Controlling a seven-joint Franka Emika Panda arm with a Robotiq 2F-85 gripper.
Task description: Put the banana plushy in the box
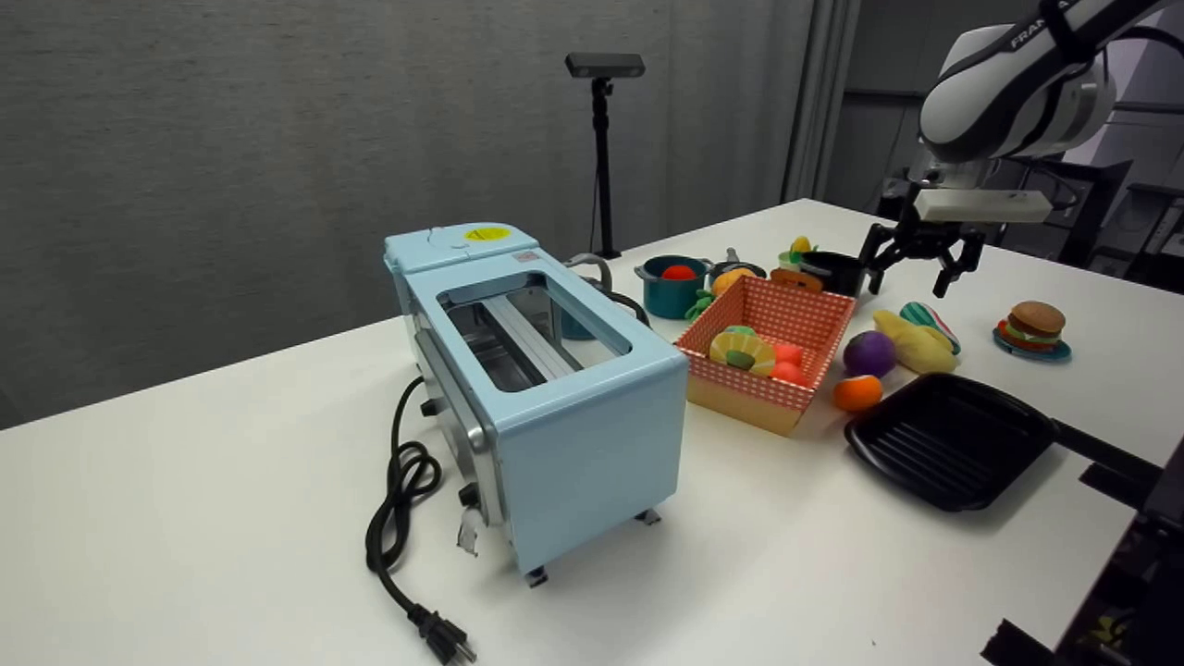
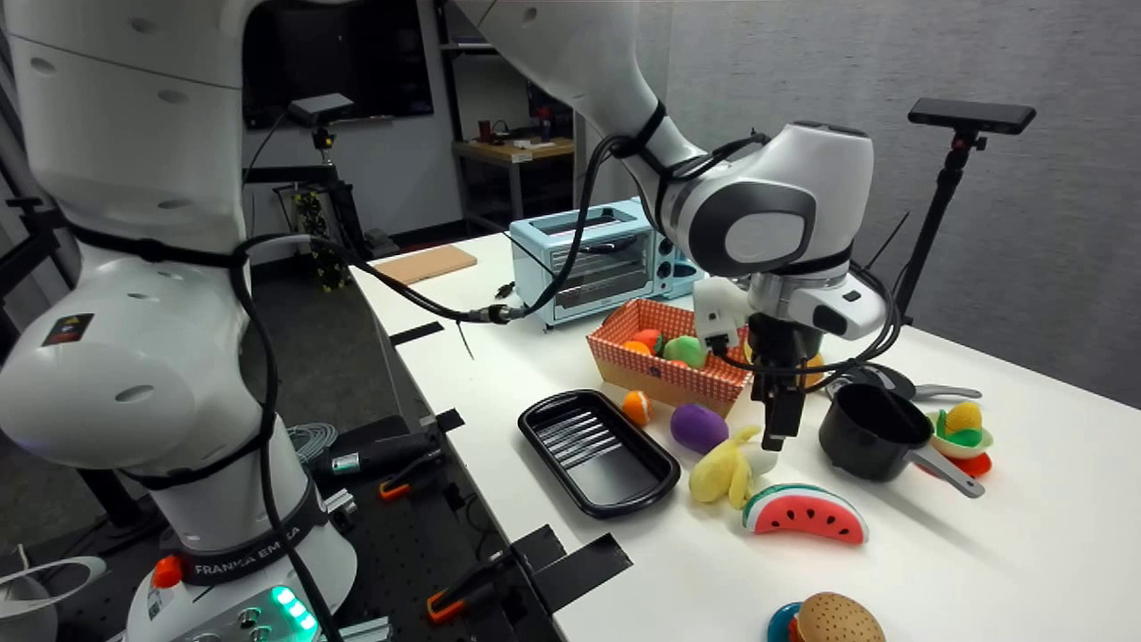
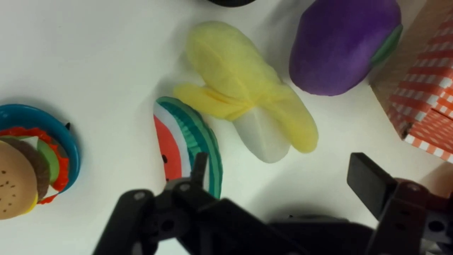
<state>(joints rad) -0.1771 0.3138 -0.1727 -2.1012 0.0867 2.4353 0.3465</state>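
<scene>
Two fingers (image 3: 371, 184) of my gripper (image 3: 279, 170) stand wide apart, holding nothing, so I judge the step is reaching, and next I should centre above and descend to the banana plushy (image 3: 244, 85), which lies left of the box (image 3: 419, 85) in the wrist view.

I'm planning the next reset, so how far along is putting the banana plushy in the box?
Done: no part of the transfer yet, but the box stands open-topped, other toys inside.
In hand: nothing; the tool hangs near the banana plushy, jaws open.
Left: the plushy lies on the white table outside the box, so grasping, lifting, carrying and releasing it probably all remain.
</scene>
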